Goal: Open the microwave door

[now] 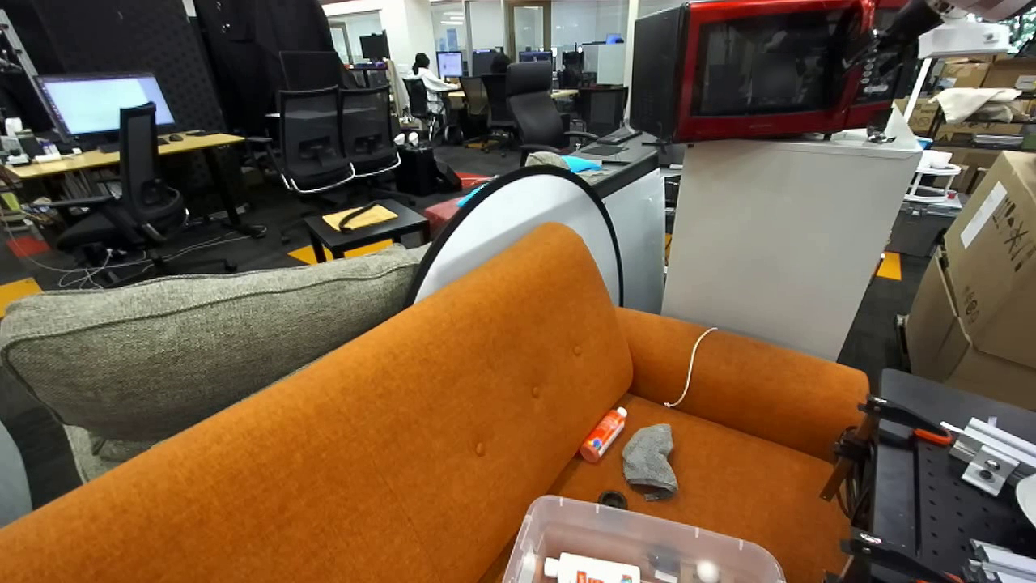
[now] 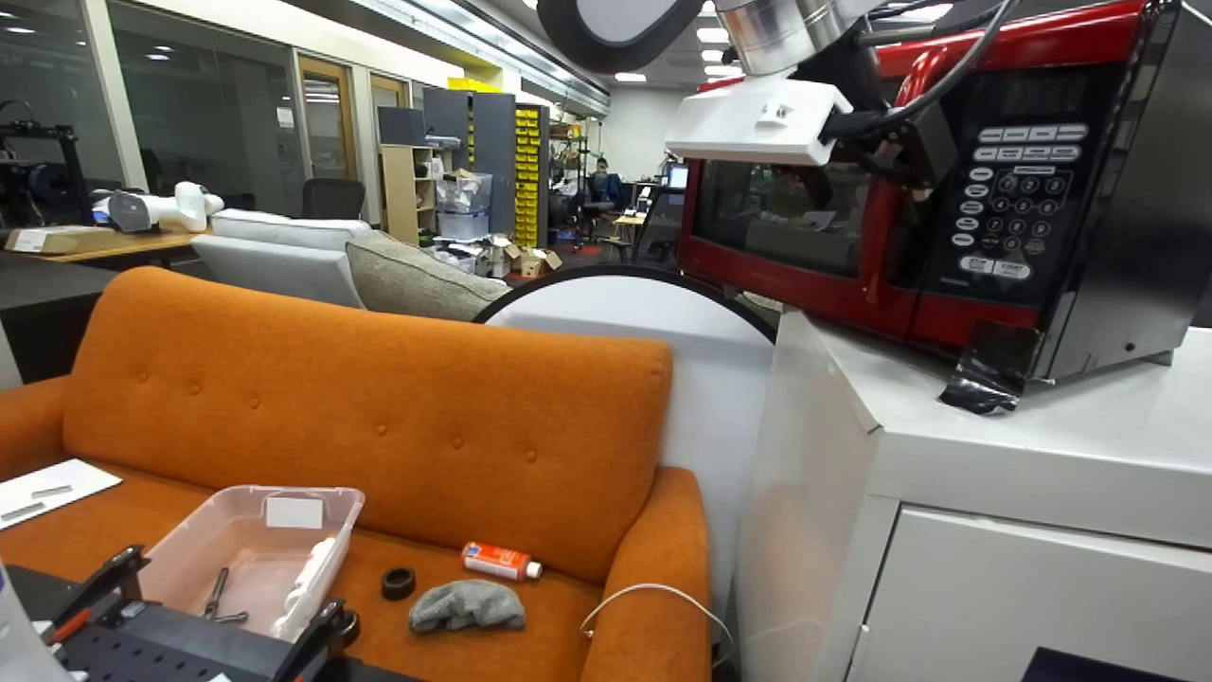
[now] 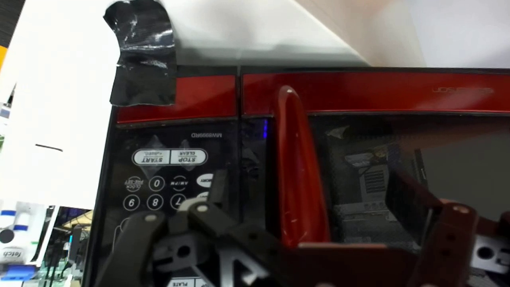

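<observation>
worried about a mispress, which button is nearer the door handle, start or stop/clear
The STOP/CLEAR button, the half of the pale pair toward the door handle; the START button is the half farther away.

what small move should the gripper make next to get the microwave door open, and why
Probably close the gripper on the handle: in the wrist view the open fingers appear on either side of it, and the door is shut. How deep they reach is hard to judge.

In both exterior views I see an orange sofa (image 2: 407, 483), a grey cushion (image 1: 218, 348) behind it. Black office chairs (image 1: 309, 134) stand on dark floor (image 1: 874, 324) with yellow patches (image 1: 889, 265); I also see glazed walls (image 2: 213, 104) and ceiling lights (image 2: 712, 36).
</observation>
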